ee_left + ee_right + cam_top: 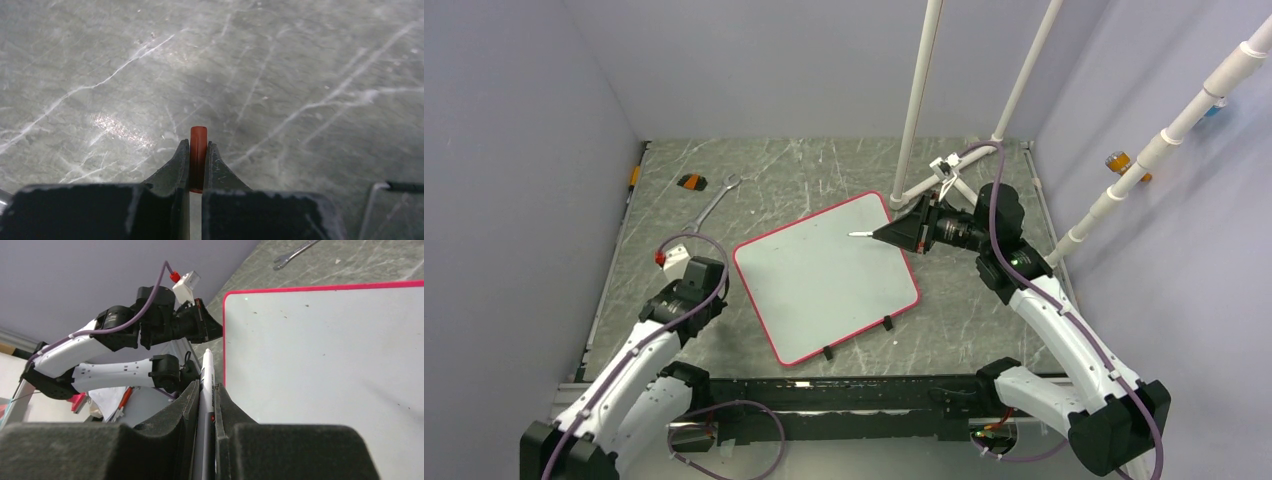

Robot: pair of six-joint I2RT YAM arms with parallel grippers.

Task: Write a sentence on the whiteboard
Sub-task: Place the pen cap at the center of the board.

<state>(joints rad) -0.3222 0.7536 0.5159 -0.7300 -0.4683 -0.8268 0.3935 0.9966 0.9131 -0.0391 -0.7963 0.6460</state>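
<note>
The whiteboard (824, 280) lies tilted in the middle of the table, white with a red-pink rim and two black clips (887, 324) on its near edge. No sentence shows on the whiteboard (325, 365), only a few small specks. My right gripper (886, 234) hovers over the far right corner, shut on a white marker (862, 235) that points left over the board. In the right wrist view the marker (207, 365) sticks out between the gripper's (207, 385) fingers. My left gripper (716, 283) sits just left of the board. It (198, 146) is shut on a small red cap (198, 135) above bare table.
A metal wrench (714, 203) lies on the far left of the table, with a small orange and black object (691, 181) beyond it. White poles (919, 100) rise from a stand at the back right. Grey walls close in the table on three sides.
</note>
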